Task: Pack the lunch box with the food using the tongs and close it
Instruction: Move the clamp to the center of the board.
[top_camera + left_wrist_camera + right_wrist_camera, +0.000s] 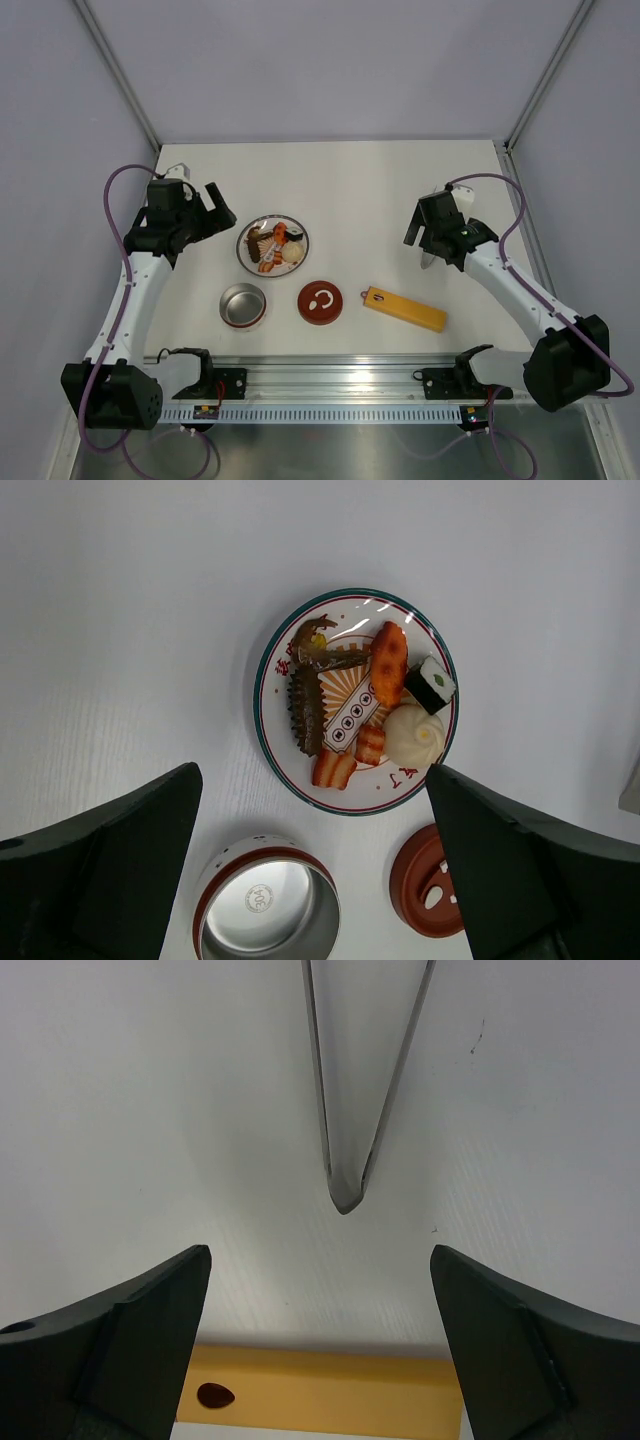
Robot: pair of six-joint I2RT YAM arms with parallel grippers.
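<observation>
White tabletop (400, 190), nothing packed yet. My left pincer (218, 205) gapes wide beside the flat white plate (243, 238) of brown, orange and cream food pieces (275, 247). My right pincer (318, 1252) gapes wide over the slim silver tongs (345, 1198), not yet gripped. The round red steel-lined lunch box (243, 305) sits empty, its dark-red round lid (320, 302) beside it.

Ahead of the jaws of your left gripper (310, 768), the loaded plate (272, 720) blocked the way; bare table (150, 600) lay open beyond it. Nearer in, between those jaws, sat the lunch box (262, 858) and lid (415, 880). Your right gripper (320, 1248) had clear table ahead except the tongs (343, 1200); the yellow bar (320, 1392) lay just behind.
</observation>
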